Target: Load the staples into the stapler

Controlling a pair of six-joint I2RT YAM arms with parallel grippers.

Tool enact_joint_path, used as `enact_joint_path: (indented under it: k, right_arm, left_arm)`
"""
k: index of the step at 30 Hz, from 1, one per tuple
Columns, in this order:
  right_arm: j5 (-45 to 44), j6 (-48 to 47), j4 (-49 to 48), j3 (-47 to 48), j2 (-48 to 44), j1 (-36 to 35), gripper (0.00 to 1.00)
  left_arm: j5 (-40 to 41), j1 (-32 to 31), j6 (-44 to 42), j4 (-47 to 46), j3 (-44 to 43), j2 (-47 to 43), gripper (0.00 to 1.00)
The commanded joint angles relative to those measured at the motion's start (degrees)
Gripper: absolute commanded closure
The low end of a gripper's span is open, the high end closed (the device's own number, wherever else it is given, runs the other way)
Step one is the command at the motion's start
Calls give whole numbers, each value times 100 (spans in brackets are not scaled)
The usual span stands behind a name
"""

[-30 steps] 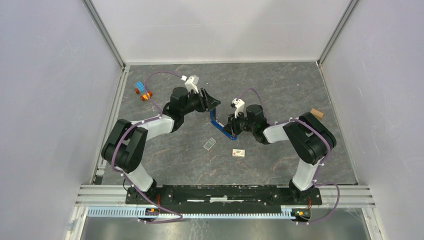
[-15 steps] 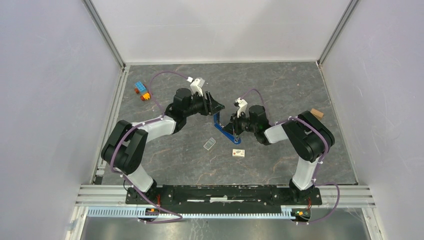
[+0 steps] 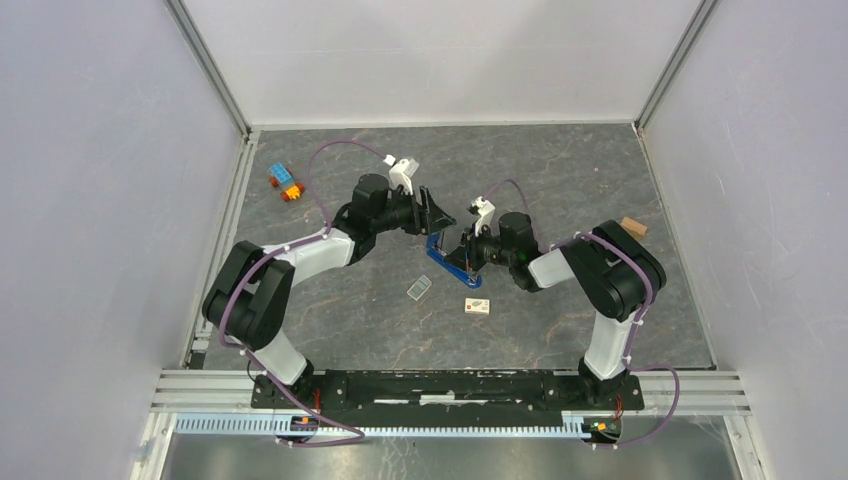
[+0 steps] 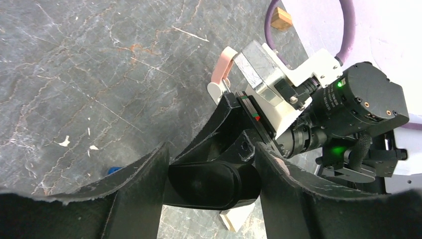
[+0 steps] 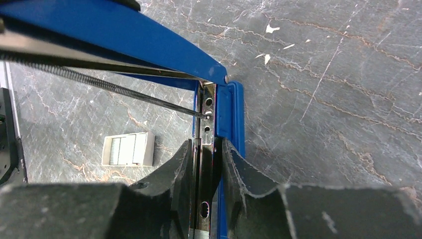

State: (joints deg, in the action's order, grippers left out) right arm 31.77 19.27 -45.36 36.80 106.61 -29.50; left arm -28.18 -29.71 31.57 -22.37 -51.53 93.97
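Observation:
The blue stapler (image 3: 440, 254) stands hinged open at mid-table between the two grippers. My right gripper (image 3: 463, 256) is shut on its metal staple channel (image 5: 206, 130), a finger on each side, with the blue body (image 5: 234, 112) just to the right. The blue top arm (image 5: 124, 35) and its spring reach away to the upper left. My left gripper (image 3: 438, 218) has the stapler's black end (image 4: 209, 185) between its fingers (image 4: 144, 194), touching both. The staples (image 3: 419, 288), a small greyish see-through strip, lie on the table in front of the stapler.
A small pink-and-white piece (image 3: 477, 306) lies near the staples. Toy bricks (image 3: 285, 183) sit at the back left. A wooden block (image 3: 633, 226) rests at the right, behind the right arm (image 4: 281, 18).
My left gripper has moved right, toward the right gripper, taking the stapler's top end with it. The stapler has shifted slightly. The right gripper keeps its hold.

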Motion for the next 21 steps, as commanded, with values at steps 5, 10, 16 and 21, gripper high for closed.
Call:
enact_joint_path:
  k: [5, 10, 16, 21]
  right_arm:
    - [128, -164, 14, -24, 77, -25, 80]
    - [128, -175, 89, 51, 67, -28, 81]
    - [106, -138, 145, 69, 18, -24, 81]
    - [62, -165, 413, 143, -81, -20, 71]
  left_arm:
    - [-641, -105, 147, 260, -312, 2, 30]
    - [-556, -105, 99, 385, -367, -117, 28]
    - [-87, -88, -45, 720, -301, -380, 29]
    - [540, -48, -378, 1059, 65, -808, 29]
